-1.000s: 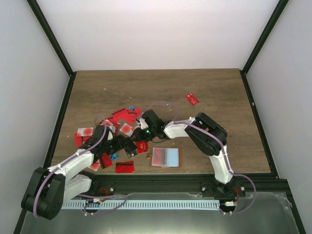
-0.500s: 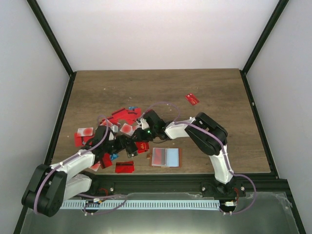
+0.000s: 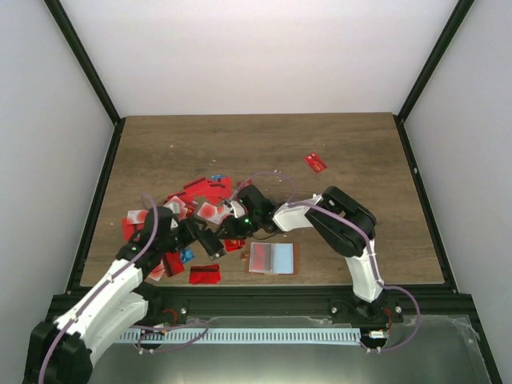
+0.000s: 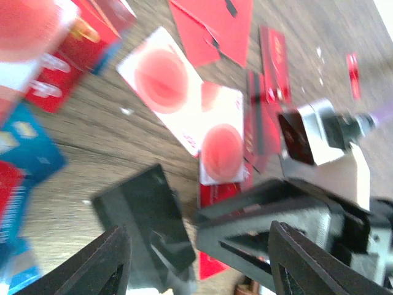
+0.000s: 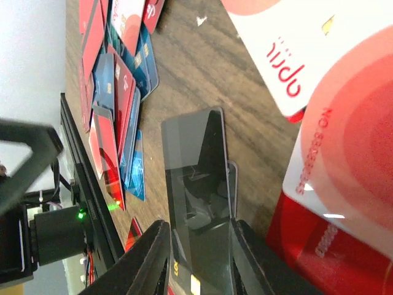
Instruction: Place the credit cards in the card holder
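Note:
The card holder lies open on the table near the front, showing pink and light blue panels. The credit cards lie in a loose pile to its left, mostly red, some white with a red blotch, a few blue. My right gripper is partly open at a black card, low over the table beside the pile. The black card also shows in the left wrist view. My left gripper is open and empty, just left of the black card.
One red card lies alone at the back right. Another dark red card lies near the front edge, left of the holder. Black frame rails border the table at left and right.
My left arm has risen a little, still close to the right gripper and the black card. The right gripper has stayed about where it was.

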Controlling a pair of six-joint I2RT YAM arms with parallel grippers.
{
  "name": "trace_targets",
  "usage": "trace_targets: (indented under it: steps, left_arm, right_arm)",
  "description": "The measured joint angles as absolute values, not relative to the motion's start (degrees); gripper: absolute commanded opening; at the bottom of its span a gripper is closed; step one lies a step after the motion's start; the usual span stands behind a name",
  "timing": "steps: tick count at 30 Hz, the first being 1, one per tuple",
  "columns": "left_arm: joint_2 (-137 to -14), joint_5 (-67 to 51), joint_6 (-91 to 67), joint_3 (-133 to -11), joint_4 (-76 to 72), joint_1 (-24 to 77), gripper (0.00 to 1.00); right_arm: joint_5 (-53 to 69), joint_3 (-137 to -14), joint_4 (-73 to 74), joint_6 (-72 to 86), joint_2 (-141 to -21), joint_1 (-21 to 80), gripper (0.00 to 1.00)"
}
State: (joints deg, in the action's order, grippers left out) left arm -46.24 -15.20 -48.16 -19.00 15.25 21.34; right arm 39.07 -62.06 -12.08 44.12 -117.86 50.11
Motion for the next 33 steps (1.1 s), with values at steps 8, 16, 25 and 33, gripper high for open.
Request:
trace_targets:
  steps: [8,16,25,33]
  left_arm:
    - [-42.04,-0.27,-54.02,-20.69,29.82,24.05,0.63]
    - [-45.08,15.46,-64.77,-26.63,45.28,33.76,0.77]
    - [-49.74,30.44,-75.72,-27.42,51.75,31.97,0.93]
    - [-51.64,19.18,-65.41,-20.27,39.33,14.52,0.81]
  right_arm:
    - [33.63,-58.17,-7.44,40.25,-109.1,54.94,0.3]
    - [28.29,-50.15,-4.62,39.59,-100.68,59.44,0.37]
    - [25.91,-46.04,-0.91,38.33,-96.36,59.33,0.44]
    - [26.79,-45.58,0.05,37.28,-94.5,59.33,0.44]
